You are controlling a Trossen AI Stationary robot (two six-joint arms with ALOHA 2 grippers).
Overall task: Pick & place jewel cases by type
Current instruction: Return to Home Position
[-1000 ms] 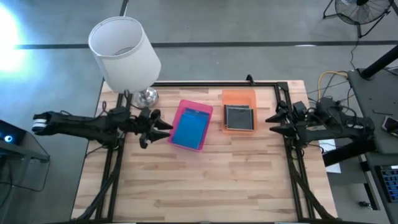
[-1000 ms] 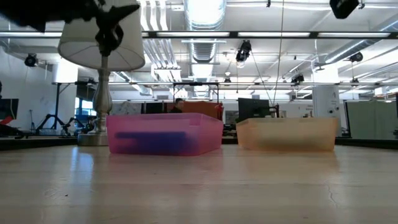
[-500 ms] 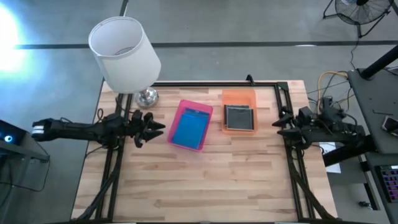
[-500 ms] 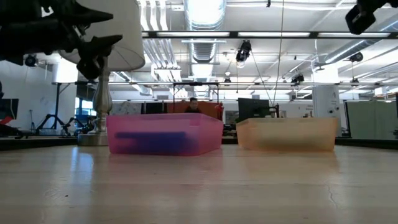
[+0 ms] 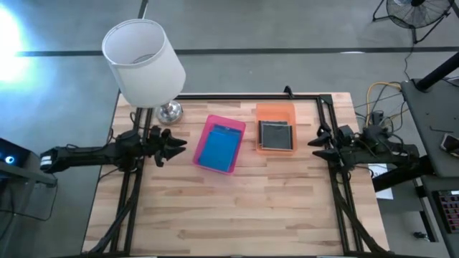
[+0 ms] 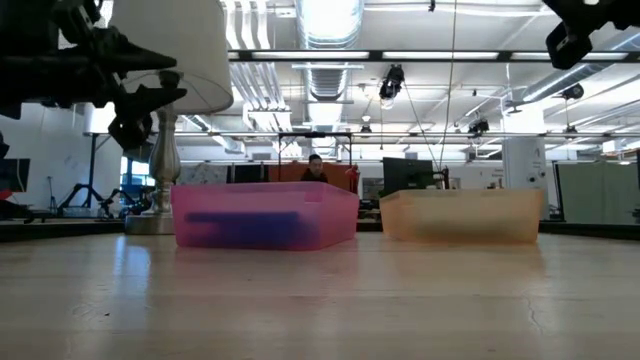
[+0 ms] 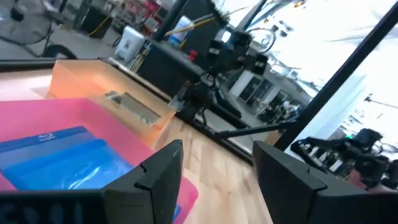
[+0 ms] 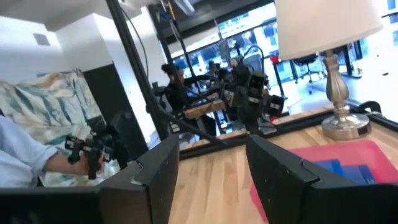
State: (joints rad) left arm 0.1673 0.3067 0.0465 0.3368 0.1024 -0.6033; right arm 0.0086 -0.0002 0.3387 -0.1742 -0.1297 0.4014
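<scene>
The blue jewel cases [image 5: 217, 150] lie stacked in the pink tray [image 5: 202, 136]; they also show in the left wrist view [image 7: 56, 158]. The grey jewel cases [image 5: 275, 134] lie in the orange tray [image 5: 275, 111]. My left gripper [image 5: 181, 147] hangs open above the table, left of the pink tray, holding nothing. My right gripper [image 5: 313, 143] hangs open near the table's right edge, right of the orange tray, also holding nothing. Both are raised well above the table in the low view: the left gripper [image 6: 170, 85] and the right gripper [image 6: 560, 40].
A lamp with a white shade [image 5: 142, 61] and a shiny base [image 5: 170, 111] stands at the far left corner, close behind my left arm. A black frame [image 5: 251, 95] borders the table. Bare wood [image 5: 237, 211] fills the near half. A person [image 8: 37, 155] shows beyond the table.
My left gripper has drawn back toward the table's left edge, away from the pink tray, and come lower. My right gripper has pulled a little toward the right edge, then eased back. The cases and trays have stayed put.
</scene>
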